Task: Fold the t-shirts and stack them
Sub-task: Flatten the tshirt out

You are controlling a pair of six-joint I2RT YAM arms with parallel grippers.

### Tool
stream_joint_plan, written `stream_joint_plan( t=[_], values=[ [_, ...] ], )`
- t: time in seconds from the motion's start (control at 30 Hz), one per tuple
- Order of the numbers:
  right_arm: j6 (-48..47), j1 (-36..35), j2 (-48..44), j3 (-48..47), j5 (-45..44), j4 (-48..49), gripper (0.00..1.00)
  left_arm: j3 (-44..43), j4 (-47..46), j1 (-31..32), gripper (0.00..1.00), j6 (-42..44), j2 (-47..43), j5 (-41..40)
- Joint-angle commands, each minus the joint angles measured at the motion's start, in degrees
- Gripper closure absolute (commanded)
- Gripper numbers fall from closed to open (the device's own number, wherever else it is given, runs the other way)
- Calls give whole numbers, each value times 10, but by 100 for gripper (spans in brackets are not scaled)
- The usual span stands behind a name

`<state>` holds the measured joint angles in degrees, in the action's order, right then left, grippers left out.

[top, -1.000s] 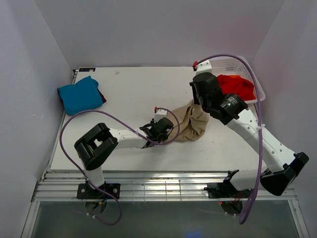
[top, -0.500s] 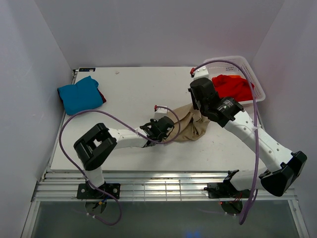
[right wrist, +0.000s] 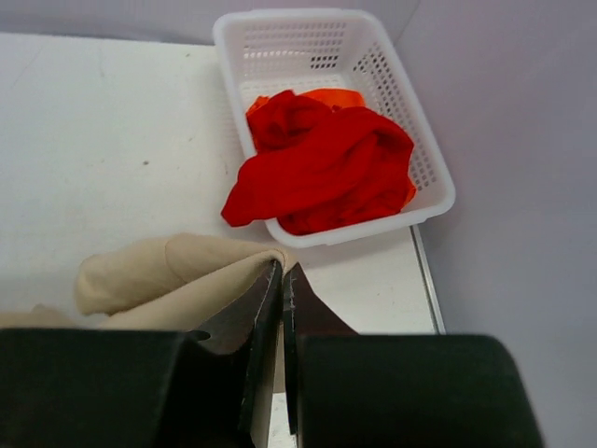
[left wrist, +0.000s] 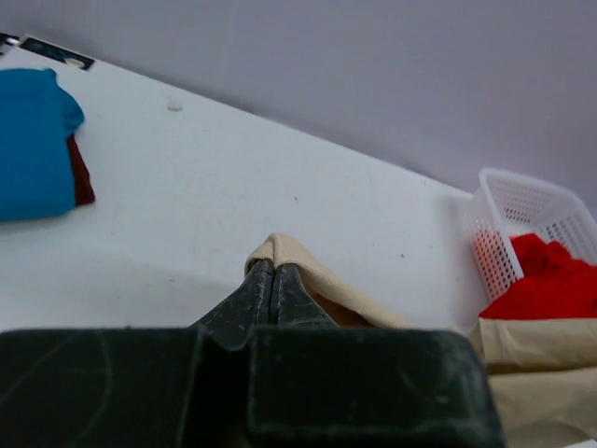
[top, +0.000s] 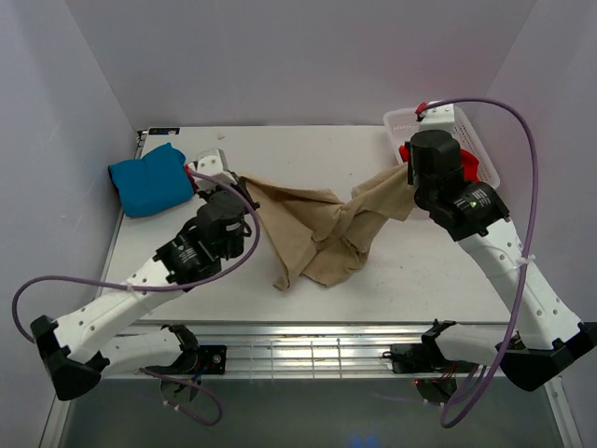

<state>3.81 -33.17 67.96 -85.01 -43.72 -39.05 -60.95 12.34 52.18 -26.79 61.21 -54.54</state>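
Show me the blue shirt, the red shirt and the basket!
teal-blue t-shirt (top: 149,182): top view, middle of the folded cloth.
bright red t-shirt (right wrist: 326,168): right wrist view, middle of the crumpled heap.
white basket (right wrist: 298,42): right wrist view, its far lattice wall.

Left arm (top: 112,313), right arm (top: 508,266) — white link shells, black joint housings, small dark dots along shells. Purple cable (top: 485,101) looped off each arm; red-tipped plug (top: 422,106) at wrist. Left gripper (left wrist: 271,271), right gripper (right wrist: 282,275) — matte black fingers, black block body.
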Motion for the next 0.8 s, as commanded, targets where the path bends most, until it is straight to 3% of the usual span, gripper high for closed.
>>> stream_joint_plan(
  t=[0.0, 0.3, 0.5, 0.67, 0.77],
  values=[
    [-34, 29, -10, -49, -31, 20, 92, -18, 54, -5, 100, 46, -53, -83],
    [-57, 52, -12, -168, -69, -20, 92, -62, 107, -6, 100, 88, -247, -173],
    [-43, 52, -34, -182, -63, -54, 92, -94, 123, -6, 100, 121, -275, -167],
    [-29, 52, -63, -184, -60, -70, 92, -129, 155, -6, 100, 100, -258, -142],
    [-33, 52, -63, -232, -72, -95, 92, -148, 173, -6, 100, 78, -261, -131]
  ],
)
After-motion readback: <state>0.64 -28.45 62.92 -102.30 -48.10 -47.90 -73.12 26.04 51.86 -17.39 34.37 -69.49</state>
